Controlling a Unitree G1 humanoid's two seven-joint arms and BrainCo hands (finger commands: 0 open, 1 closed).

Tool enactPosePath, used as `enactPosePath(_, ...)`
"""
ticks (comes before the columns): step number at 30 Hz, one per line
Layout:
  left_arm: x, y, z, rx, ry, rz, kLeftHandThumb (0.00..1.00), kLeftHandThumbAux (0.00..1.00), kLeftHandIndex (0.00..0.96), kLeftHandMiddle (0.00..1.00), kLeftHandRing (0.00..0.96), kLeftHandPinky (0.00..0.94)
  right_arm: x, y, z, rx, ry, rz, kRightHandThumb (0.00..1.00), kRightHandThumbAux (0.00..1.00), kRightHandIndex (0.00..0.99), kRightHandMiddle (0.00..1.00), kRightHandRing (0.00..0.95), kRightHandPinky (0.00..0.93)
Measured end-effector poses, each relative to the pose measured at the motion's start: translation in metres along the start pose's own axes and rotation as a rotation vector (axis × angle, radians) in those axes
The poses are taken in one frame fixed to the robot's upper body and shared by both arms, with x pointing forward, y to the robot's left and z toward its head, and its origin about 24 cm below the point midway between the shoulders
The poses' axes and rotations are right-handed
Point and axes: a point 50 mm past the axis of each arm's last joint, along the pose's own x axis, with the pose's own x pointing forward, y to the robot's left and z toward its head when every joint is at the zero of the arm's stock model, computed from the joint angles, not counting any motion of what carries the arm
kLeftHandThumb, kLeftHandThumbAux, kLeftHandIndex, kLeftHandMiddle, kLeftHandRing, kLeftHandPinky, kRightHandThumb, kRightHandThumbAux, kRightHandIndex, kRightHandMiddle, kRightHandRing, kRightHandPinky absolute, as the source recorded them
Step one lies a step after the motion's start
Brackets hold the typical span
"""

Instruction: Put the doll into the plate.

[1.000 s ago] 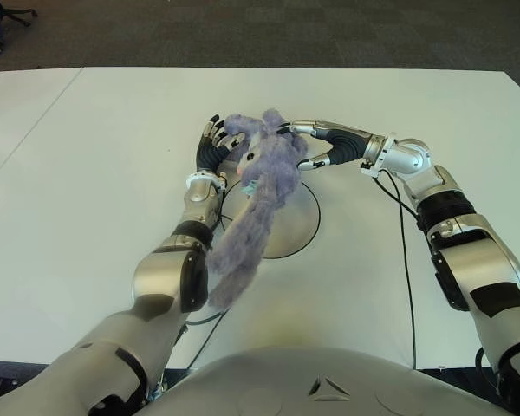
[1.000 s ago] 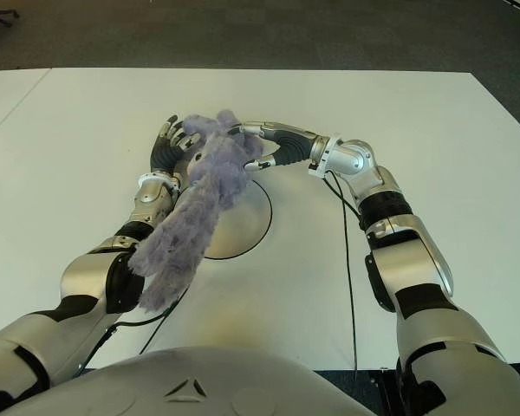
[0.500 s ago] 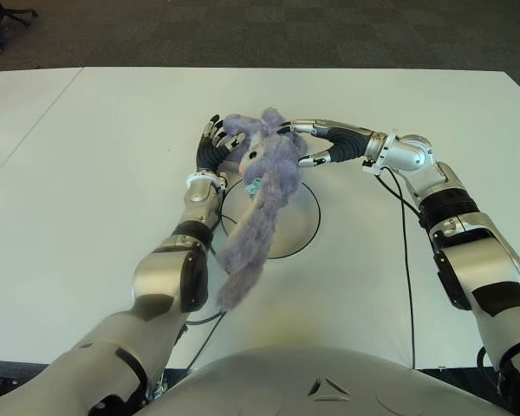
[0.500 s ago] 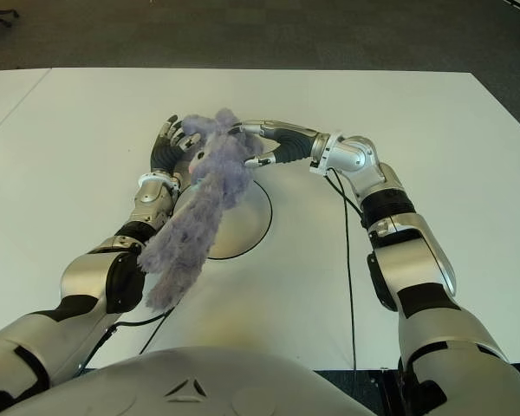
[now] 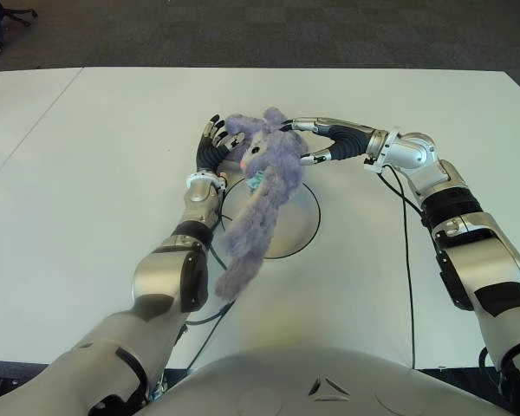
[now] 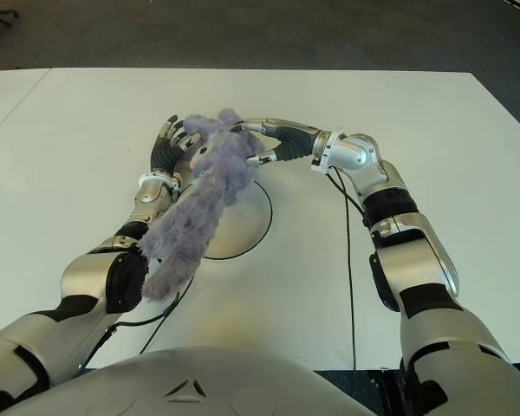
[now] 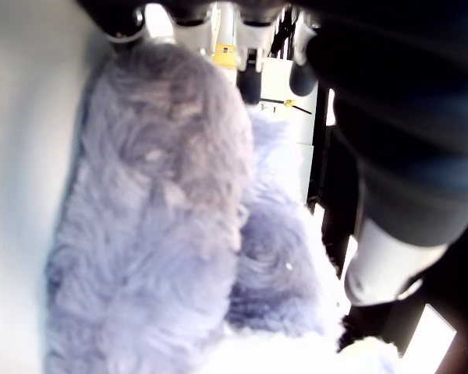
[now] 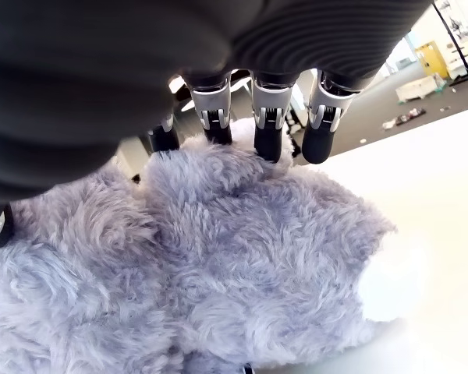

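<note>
A fluffy purple doll (image 5: 264, 178) is held up over the far-left rim of a round pale plate (image 5: 299, 230) in the middle of the white table. Its head is between my two hands and its long body hangs down towards me, covering part of the plate. My left hand (image 5: 215, 143) presses on the head from the left, the fur (image 7: 156, 234) lying against its palm. My right hand (image 5: 316, 143) reaches in from the right, its fingers (image 8: 267, 128) curled over the head (image 8: 242, 273) and the thumb below it.
The white table (image 5: 87, 173) spreads wide on both sides of the plate. A black cable (image 5: 407, 260) runs along my right arm to the near edge. Dark carpet lies beyond the far edge, with a chair base (image 5: 13, 13) at the far left.
The doll's hanging body has swung a little to the right and drawn in. My right hand has shifted slightly farther back; the left hand has stayed put.
</note>
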Motion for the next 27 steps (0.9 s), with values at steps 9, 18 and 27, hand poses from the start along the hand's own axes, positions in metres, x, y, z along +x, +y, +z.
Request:
enactPosePath(9,0.0,0.0,0.0,-0.001,0.0,0.0,0.084,0.751,0.035,0.119,0.144,0.178,-0.002,-0.003,-0.001,-0.006,0.011,-0.022,0.246,0.284,0.0,0.0,0.0,0.0)
enactPosePath(18,0.0,0.0,0.0,0.002,-0.001,-0.002,0.071,0.749,0.029,0.1,0.127,0.175,-0.016,-0.015,-0.003,-0.058,0.016,-0.047,0.285,0.317,0.0,0.0,0.0,0.0)
enactPosePath(27,0.0,0.0,0.0,0.006,0.0,-0.004,0.068,0.752,0.037,0.106,0.136,0.196,-0.035,-0.032,0.007,-0.213,-0.05,-0.077,0.305,0.3,0.0,0.0,0.0,0.0)
